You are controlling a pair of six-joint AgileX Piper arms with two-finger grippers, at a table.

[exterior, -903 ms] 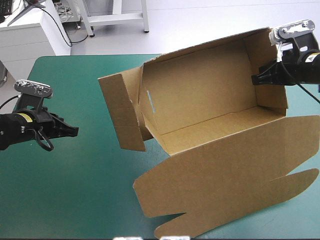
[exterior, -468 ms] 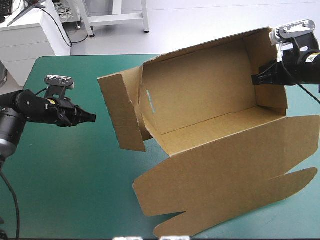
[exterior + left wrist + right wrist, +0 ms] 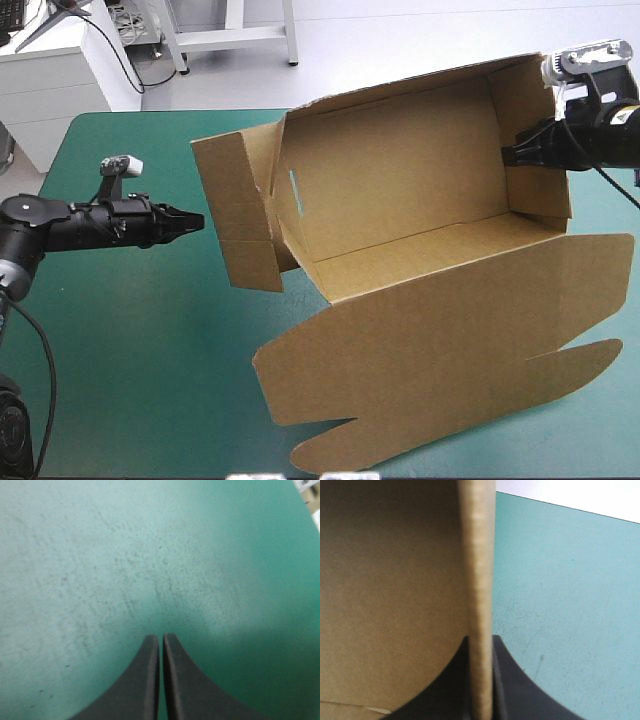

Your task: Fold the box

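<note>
Box [image 3: 400, 190], high view: brown board raised into an open tray, tipped so the opening faces up and toward the near edge. It stands right of the middle of the teal-green surface [image 3: 120, 350].
Inside of box, high view: bare brown board on floor and walls, with a narrow pale slot [image 3: 298, 195] in the left end wall.
Lid [image 3: 450, 340], high view: one broad sheet joined to the tray's near wall, spread toward the near edge, with rounded tabs at its end.
Side flap [image 3: 235, 215], high view: stands out from the tray's left end.
Left gripper [image 3: 193, 219], high view: held level above the surface, jaws closed to a point, just beside the side flap with a sliver of green between them.
Right gripper [image 3: 510, 155], high view: at the tray's right end wall, jaws pinching that wall.
Left wrist view: jaws pressed together, a hairline seam between them; plain surface ahead.
Right wrist view: jaws clamp the edge of the box wall, one on each side. The box's bare inner face lies to one side, the surface to the other.
</note>
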